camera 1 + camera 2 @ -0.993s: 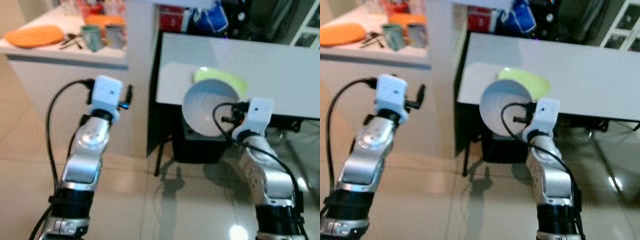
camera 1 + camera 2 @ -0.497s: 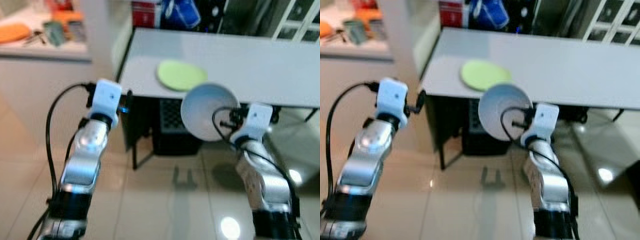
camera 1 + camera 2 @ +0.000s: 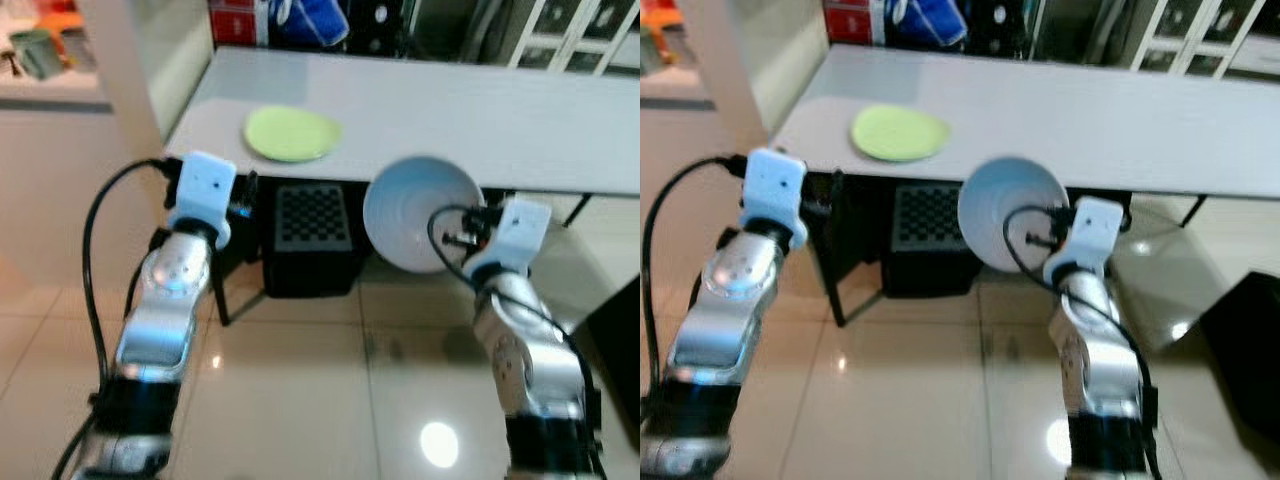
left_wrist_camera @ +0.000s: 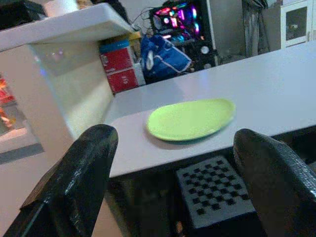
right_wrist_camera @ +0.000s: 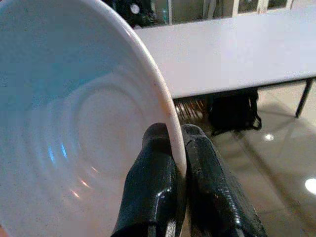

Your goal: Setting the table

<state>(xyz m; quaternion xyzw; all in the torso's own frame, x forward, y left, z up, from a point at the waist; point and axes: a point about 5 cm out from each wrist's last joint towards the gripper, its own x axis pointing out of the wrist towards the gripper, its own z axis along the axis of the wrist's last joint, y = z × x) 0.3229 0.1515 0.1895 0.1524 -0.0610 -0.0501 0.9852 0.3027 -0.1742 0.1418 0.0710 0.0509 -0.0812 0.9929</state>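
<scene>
no legible writing | 1 white bowl (image 3: 418, 212) rim clamped by right gripper (image 5: 178, 163) fingers | 1 green plate (image 3: 291, 133) on counter (image 3: 480, 110) | left gripper (image 4: 173, 163) fingers spread, empty

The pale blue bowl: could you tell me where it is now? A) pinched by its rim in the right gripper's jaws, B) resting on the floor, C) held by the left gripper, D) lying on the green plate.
A: the right gripper clamps the bowl at its rim, short of the table.

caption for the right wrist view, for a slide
Right end effector pinching the rim of a white bowl beside the table.
</scene>
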